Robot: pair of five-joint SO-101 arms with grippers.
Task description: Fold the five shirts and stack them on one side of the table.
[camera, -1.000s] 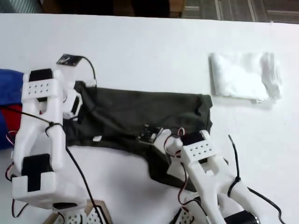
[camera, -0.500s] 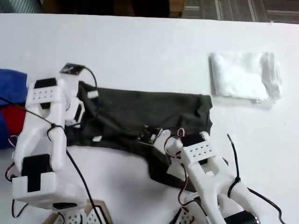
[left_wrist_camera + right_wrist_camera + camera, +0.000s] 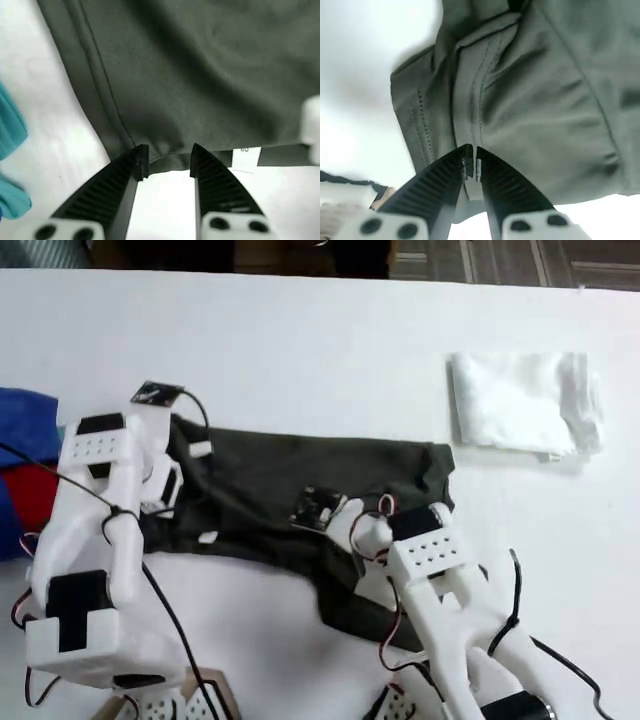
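Note:
A dark green shirt [image 3: 300, 480] lies spread across the middle of the table, with a white tag [image 3: 245, 156] at its hem. My left gripper [image 3: 167, 159] is open at the shirt's left end, its fingertips [image 3: 141, 161] straddling the hem edge where cloth meets table. My right gripper [image 3: 471, 162] is nearly shut over a stitched fold of the dark green shirt [image 3: 530, 100], which lies on the table. From above, the right gripper [image 3: 345, 552] sits at the shirt's near edge, where a flap [image 3: 350, 610] hangs toward the front.
A folded white shirt [image 3: 525, 400] lies at the back right. Blue [image 3: 22, 430] and red [image 3: 25, 490] cloth is heaped at the left edge, and teal fabric [image 3: 10, 135] lies beside the left gripper. Bare white table [image 3: 300, 340] stretches behind the shirt.
The left arm has shifted a little to the right over the shirt's left end. The right arm has moved back and up without moving the cloth.

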